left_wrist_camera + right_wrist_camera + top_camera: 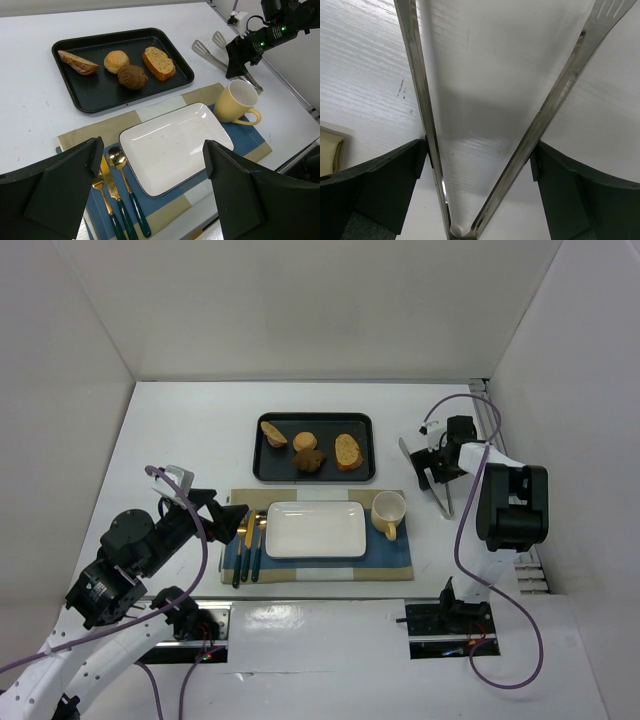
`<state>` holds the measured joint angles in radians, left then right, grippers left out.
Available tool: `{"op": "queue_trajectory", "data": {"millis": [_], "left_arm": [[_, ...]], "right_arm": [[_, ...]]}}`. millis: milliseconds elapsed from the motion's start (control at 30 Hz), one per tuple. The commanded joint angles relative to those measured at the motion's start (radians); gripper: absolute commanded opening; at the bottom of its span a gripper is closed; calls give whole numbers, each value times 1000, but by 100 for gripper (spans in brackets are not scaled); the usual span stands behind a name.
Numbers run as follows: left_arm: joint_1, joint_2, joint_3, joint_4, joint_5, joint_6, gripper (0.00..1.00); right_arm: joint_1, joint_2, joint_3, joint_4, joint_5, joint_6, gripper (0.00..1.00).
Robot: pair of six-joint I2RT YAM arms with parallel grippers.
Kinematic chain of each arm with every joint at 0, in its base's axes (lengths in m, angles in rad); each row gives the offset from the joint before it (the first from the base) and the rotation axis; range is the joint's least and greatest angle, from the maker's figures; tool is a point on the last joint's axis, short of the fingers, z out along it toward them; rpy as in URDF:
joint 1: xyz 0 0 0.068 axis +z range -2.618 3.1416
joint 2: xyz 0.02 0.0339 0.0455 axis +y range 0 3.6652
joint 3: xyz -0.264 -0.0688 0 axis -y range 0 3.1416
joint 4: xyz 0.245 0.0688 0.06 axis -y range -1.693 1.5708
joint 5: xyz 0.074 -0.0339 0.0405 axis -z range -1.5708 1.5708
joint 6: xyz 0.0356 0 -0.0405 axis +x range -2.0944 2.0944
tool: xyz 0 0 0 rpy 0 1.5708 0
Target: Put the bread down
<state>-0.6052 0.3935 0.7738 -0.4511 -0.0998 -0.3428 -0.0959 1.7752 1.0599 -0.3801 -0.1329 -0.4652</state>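
The bread (309,461), a dark brown lumpy pastry, lies in the black tray (262,472) at its front middle; it also shows in the left wrist view (132,76). My left gripper (228,517) is open and empty, hovering over the near left of the placemat, and it hangs left of the white plate (175,145). My right gripper (436,472) is right of the tray, low over the table. Its fingers (395,185) straddle both arms of the spread metal tongs (415,75).
The tray also holds a pale round bun (116,61), a golden toast slice (158,63) and a wedge of bread (76,63). A yellow cup (388,512) and gold cutlery (248,545) sit on the placemat (390,562) beside the plate (315,530). White walls enclose the table.
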Motion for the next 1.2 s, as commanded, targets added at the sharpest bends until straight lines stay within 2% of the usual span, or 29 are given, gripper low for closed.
{"op": "queue_trajectory", "data": {"millis": [0,100,233,267,367,567,633,667,700,900,1000,1167], "left_arm": [[5,-13,-2,26,-3,2,100],[5,-13,-2,26,-3,2,100],[5,-13,-2,26,-3,2,100],[5,-13,-2,26,-3,2,100],[5,-13,-2,26,-3,2,100],[5,-13,-2,26,-3,2,100],[5,-13,-2,26,-3,2,100],[5,-13,-2,26,-3,2,100],[5,-13,-2,26,-3,2,100],[5,-4,-2,26,-3,2,100],[5,-4,-2,26,-3,2,100],[5,5,-2,26,-14,2,100]], "right_arm": [[12,49,-6,18,52,-18,96],[12,67,5,-2,52,-18,90],[12,78,5,-2,52,-18,76],[12,78,5,-2,41,-18,70],[12,78,-5,-2,32,-18,61],[2,49,-14,-2,12,-18,37],[-7,35,-14,-2,-11,-18,24],[-7,21,-14,-2,-11,-18,8],[-7,21,-14,-11,-23,-18,1],[-16,-108,-5,-20,-77,-36,0],[-16,-196,57,-77,-138,-36,0],[-16,-356,185,-187,-364,-21,0]]}}
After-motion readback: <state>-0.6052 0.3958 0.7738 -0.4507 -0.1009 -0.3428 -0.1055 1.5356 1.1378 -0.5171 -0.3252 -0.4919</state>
